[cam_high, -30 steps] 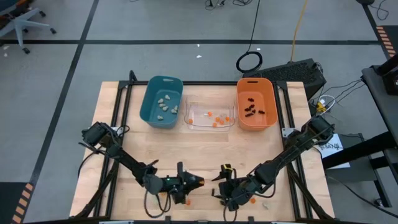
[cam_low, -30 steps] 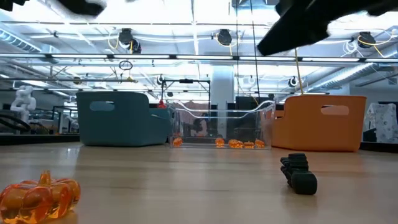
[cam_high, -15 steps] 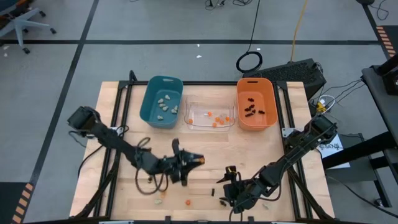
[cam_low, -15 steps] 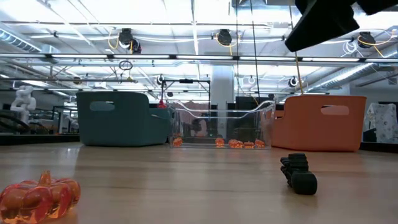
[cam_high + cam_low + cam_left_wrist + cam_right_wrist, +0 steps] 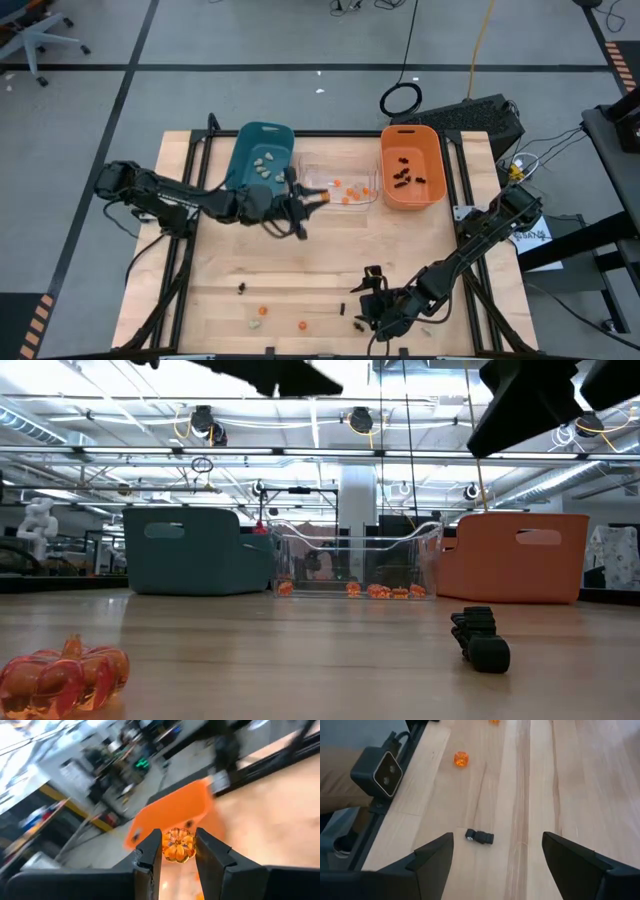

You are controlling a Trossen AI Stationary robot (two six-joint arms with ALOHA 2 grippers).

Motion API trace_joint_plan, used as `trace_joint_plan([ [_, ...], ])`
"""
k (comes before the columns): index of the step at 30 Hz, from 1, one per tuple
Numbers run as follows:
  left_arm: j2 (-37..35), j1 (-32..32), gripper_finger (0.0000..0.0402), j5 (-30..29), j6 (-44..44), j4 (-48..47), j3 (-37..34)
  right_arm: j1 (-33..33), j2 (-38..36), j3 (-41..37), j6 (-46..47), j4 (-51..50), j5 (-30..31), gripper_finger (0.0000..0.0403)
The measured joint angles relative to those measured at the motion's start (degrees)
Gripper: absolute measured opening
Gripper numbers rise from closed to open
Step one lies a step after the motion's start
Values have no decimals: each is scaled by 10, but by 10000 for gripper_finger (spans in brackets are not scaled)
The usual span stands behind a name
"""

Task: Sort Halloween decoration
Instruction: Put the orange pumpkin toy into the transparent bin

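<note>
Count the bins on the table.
3, in a row at the far side: teal bin on the left, clear bin in the middle, orange bin on the right. None seems hidden.

Back row: teal bin (image 5: pixel 260 163), clear bin (image 5: pixel 338 186) and orange bin (image 5: pixel 411 166) stand side by side, walling the far edge.
Table middle (image 5: pixel 330 250): bare wood, open passage.
Left tool (image 5: pixel 318 195): at the clear bin's near-left corner, blocking approach there.
Front strip: right tool (image 5: pixel 362 308) low; black spidery trinket (image 5: pixel 479 836) between its fingers, orange trinket (image 5: pixel 461 759) beyond.
</note>
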Motion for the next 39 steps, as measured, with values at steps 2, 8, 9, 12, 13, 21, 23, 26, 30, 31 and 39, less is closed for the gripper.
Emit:
trace_joint_plan([
  [2, 0, 12, 89, -31, 0, -3, 0, 0, 0, 0, 4, -6, 0, 290],
  [8, 0, 26, 89, -81, -35, -78, 0, 0, 0, 0, 13, -11, 0, 290],
  [9, 0, 29, 89, -81, -48, -85, 0, 0, 0, 0, 13, -11, 0, 290],
  [12, 2, 45, 89, -76, -98, -110, 0, 0, 0, 0, 13, -10, 0, 290],
  [13, 2, 52, 89, -67, -113, -115, 0, 0, 0, 0, 13, -10, 0, 290],
  [21, 12, 145, 89, 63, -176, -137, 0, 0, 0, 0, 13, -9, 0, 290],
  [23, 18, 168, 89, 89, -189, -143, 0, 0, 0, 0, 13, -9, 0, 290],
  [26, 24, 198, 89, 121, -211, -160, 0, 0, 0, 0, 12, -9, 0, 290],
  [30, 36, 216, 89, 141, -220, -185, 1, 0, 0, 0, 12, -9, 0, 290],
  [31, 37, 218, 89, 145, -222, -196, 0, 0, 0, 0, 11, -9, 0, 290],
  [39, 64, 219, 89, 153, -226, -198, 1, -1, 0, 0, 11, -9, 0, 290],
])
